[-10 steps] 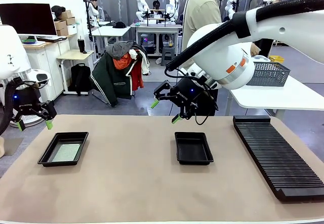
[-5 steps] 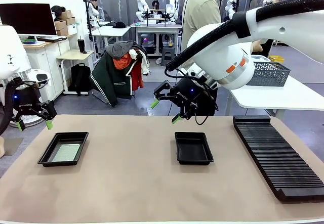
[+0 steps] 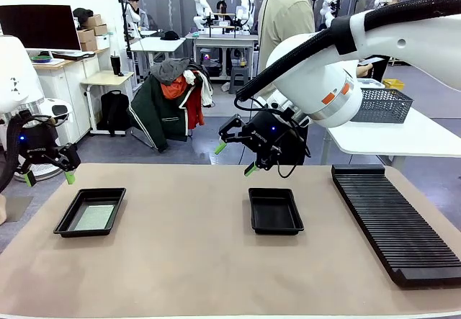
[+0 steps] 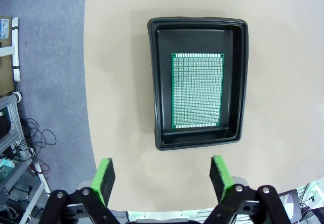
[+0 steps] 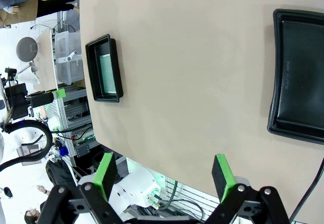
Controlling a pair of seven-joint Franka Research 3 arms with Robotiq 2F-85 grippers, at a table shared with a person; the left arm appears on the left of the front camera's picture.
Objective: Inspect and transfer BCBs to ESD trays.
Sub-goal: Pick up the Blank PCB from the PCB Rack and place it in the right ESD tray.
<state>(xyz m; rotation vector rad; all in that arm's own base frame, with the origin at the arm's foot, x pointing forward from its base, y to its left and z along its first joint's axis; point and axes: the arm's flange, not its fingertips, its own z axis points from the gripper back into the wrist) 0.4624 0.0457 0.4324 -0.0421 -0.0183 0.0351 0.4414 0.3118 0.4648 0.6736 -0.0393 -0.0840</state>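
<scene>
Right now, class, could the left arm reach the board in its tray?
Probably yes: the left tool hangs open near the tray, the board lies bare on its floor, and nothing stands between them.

A tan table (image 3: 187,268) carries two ESD trays; the left tray (image 3: 67,220) holds a pale green-grey BCB (image 3: 94,217) lying flat on its floor; the middle tray (image 3: 276,230) shows only its black floor. A long black ribbed rack (image 3: 392,218) lies along the right side, well apart from both trays. The left gripper (image 3: 49,178) hangs above the table's far left edge, behind the left tray, its jaws spread wide; the right gripper (image 3: 235,158) hovers tilted above the far end of the middle tray, jaws likewise apart, holding nothing. A person (image 3: 288,16) stands beyond the table, near a grey mesh basket (image 3: 382,105) on a white side table (image 3: 403,137).
</scene>
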